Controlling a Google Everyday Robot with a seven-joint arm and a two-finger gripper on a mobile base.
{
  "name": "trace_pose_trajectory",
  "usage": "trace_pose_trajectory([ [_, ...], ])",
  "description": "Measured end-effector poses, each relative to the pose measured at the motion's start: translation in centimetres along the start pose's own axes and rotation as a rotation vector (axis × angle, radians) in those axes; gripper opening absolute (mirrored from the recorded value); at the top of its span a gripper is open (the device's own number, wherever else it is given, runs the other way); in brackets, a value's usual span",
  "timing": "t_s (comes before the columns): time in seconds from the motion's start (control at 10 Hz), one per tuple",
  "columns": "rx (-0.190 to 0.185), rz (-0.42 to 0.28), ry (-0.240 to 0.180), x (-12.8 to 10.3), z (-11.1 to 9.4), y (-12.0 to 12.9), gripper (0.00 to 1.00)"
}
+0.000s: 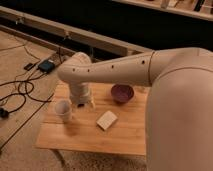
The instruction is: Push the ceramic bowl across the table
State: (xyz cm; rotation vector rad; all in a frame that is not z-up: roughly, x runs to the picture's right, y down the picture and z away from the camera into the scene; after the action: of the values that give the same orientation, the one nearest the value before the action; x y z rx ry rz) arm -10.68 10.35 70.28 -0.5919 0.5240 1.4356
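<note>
The robot's gripper point(86, 103) hangs at the end of a cream, ribbed wrist section. It hangs well above the rear left part of the low rectangular table point(122, 137), which has a light bamboo-coloured plank top. The gripper is partly open, its fingers showing faintly beneath the wrist.

The thick cream arm point(115, 70) comes in from the right, where 1 large rounded segment fills that side of the view. It runs leftward above the table's back edge to a rounded joint and there turns straight down toward the gripper.

The small round ceramic bowl point(122, 93), glossy and dark purple-maroon, stands upright on the rear part of the table. It is to the right of the gripper, near it but apart, with a strip of bare wood between the 2.

A white cup point(63, 109) stands upright lower than the gripper, to its front left and near the table's left edge. Whether cup and gripper touch cannot be told. A flat cream rectangular block point(106, 120) lies turned at an angle in front of the gap between gripper and bowl, clear of all 3.

On the beige carpet left of the table, black cables point(20, 92) loop about near a small blue-grey box point(47, 66). A long pale ledge point(45, 25) runs behind, against a dark wall.
</note>
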Motion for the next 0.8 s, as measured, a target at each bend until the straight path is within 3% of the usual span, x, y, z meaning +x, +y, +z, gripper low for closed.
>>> trace_pose_trajectory([
  [0.8,0.007,0.0,0.001,-0.26,0.46,-0.29,0.65],
])
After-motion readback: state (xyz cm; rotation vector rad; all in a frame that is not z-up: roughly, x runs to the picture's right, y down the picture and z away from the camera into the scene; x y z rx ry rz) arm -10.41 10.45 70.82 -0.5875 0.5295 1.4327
